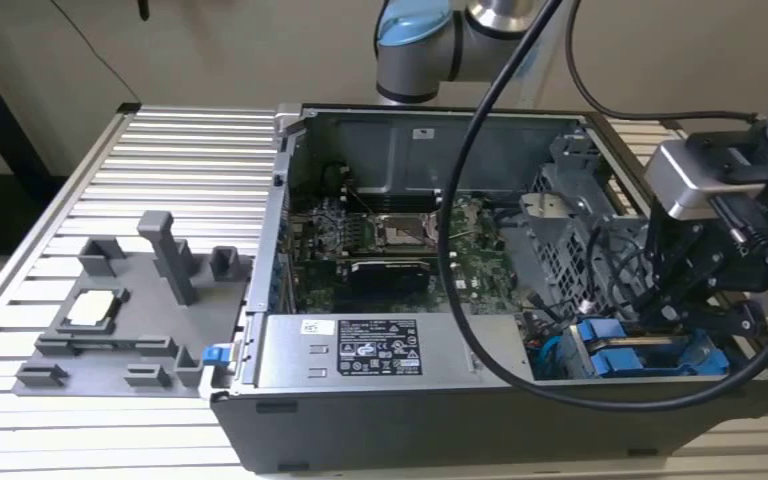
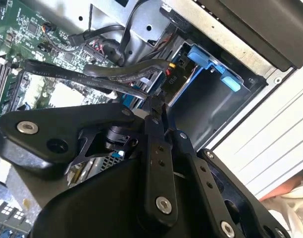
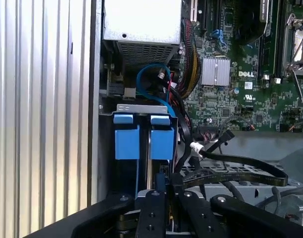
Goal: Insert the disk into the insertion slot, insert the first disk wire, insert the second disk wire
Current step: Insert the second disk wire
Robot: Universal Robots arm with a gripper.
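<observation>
Gripper [image 3: 167, 186] sits pinched nearly closed on a black cable [image 3: 230, 171], right beside the blue-tabbed insertion slot [image 3: 144, 144].

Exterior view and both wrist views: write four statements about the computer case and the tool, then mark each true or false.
1. The tool is at the blue-tabbed drive cage. True.
2. The computer case is closed on its upper side. False: it is open, and the motherboard shows inside.
3. The power-supply box lies on the grey fixture tray. False: it sits inside the case, and the tray is outside.
4. The fixture tray stands on the slatted table, to the exterior view's left of the case. True.
</observation>
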